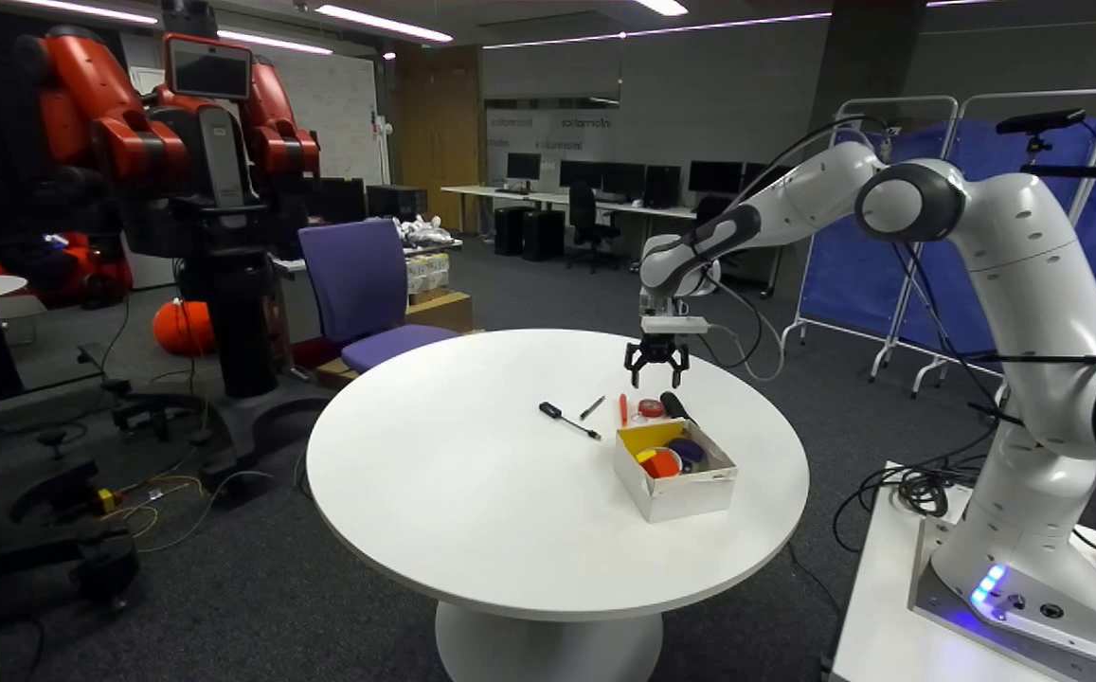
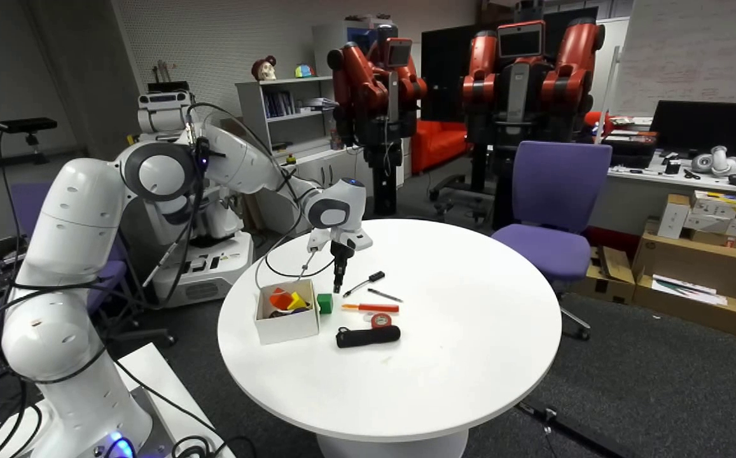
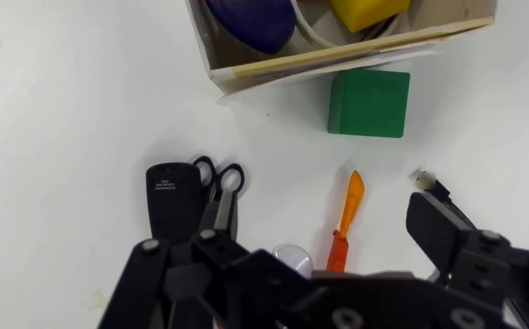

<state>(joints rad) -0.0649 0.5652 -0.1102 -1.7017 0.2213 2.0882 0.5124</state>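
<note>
My gripper (image 3: 321, 198) hangs above the white table, jaws wide apart with nothing between them. In both exterior views its fingers point down over the small objects (image 1: 655, 379). Below the gap in the wrist view lies an orange-and-red knife-like tool (image 3: 355, 196), its lower end hidden by the gripper. A green cube (image 3: 374, 104) sits close beside the open box (image 3: 291, 66); whether they touch I cannot tell. Near the left finger lies a black case (image 3: 173, 196) with scissor-like loops (image 3: 241, 176). A shiny round thing (image 3: 294, 258) is partly covered by the gripper.
The box (image 2: 288, 327) holds red, yellow and dark blue blocks. A red tape roll (image 2: 381, 320) lies between the tool and the black case. Beyond the tool are a pen (image 2: 385, 295) and a black adapter with cable (image 2: 376, 277). A purple chair (image 2: 552, 191) stands by the round table.
</note>
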